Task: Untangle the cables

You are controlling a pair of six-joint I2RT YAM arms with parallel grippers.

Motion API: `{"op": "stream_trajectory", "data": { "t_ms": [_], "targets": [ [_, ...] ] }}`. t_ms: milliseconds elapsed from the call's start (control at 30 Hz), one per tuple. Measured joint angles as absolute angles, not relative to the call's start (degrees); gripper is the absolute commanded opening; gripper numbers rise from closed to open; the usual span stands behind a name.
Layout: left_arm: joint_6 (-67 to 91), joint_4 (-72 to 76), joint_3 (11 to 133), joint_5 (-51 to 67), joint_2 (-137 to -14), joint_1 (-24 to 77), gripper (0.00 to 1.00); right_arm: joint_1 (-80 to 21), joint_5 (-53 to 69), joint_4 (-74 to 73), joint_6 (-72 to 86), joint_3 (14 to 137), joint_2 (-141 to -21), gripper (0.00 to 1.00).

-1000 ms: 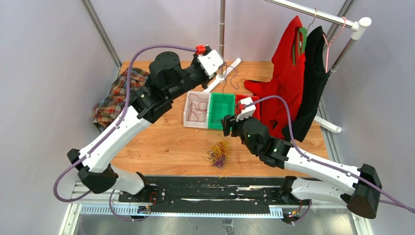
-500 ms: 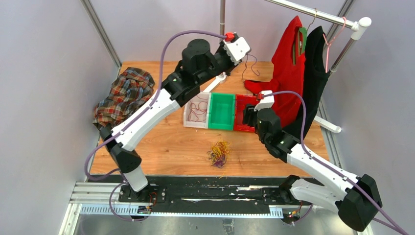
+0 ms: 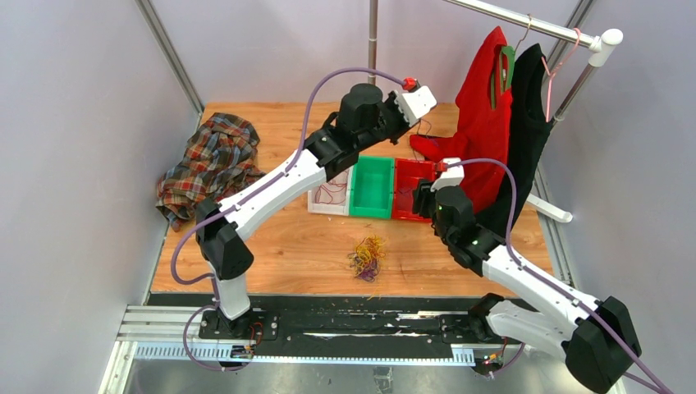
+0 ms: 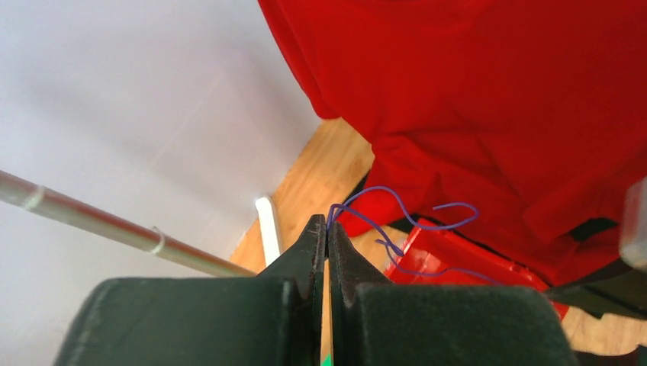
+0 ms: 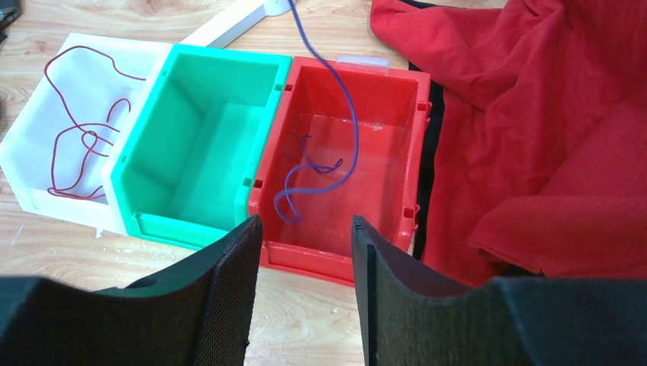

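Observation:
My left gripper (image 4: 326, 225) is shut on a thin purple cable (image 4: 412, 221), held high over the red bin (image 3: 413, 215). In the right wrist view the purple cable (image 5: 347, 114) hangs down into the red bin (image 5: 336, 255), its curled lower end resting on the bin floor. My right gripper (image 5: 306, 223) is open just in front of that bin's near wall, with nothing between its fingers. A dark red cable (image 5: 76, 145) lies in the white bin (image 5: 30, 191). The green bin (image 5: 191, 229) holds nothing. A bunch of yellow, purple and red cables (image 3: 368, 256) sits on the table in front of the bins.
A red garment (image 3: 484, 123) and a black one (image 3: 525, 139) hang from the rack (image 3: 525, 25) at the right, the red one spilling onto the table beside the red bin. A plaid shirt (image 3: 209, 160) lies at the left. A vertical pole (image 3: 373, 41) stands behind the bins.
The left arm swung right, carrying the purple cable from over the white and green bins to over the red bin. The right gripper shifted right to the red bin and its jaws narrowed.

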State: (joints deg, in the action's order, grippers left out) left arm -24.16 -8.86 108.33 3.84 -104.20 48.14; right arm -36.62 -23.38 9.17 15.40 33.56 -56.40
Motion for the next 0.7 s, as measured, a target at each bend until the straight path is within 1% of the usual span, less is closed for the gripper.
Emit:
{"op": "stream_trajectory", "data": {
  "t_ms": [100,333,533,700],
  "targets": [
    [-23.7,-9.0,106.0,2.8,-104.3,48.1,0.00,-36.6,-23.5,9.1,15.8,32.1,-54.3,0.48],
    [-22.1,-10.7,105.7,-1.9,-106.3,48.1,0.00,-35.7,-25.6,7.0,17.7,29.1,-50.4,0.49],
    [-20.3,-13.3,104.4,-2.2,-108.8,48.1,0.00,-34.6,-28.4,5.1,19.3,28.0,-47.5,0.49],
    [-19.4,-14.0,104.8,-2.1,-112.5,48.2,0.00,-33.7,-30.1,4.0,20.2,27.0,-46.9,0.47]
  ]
}}
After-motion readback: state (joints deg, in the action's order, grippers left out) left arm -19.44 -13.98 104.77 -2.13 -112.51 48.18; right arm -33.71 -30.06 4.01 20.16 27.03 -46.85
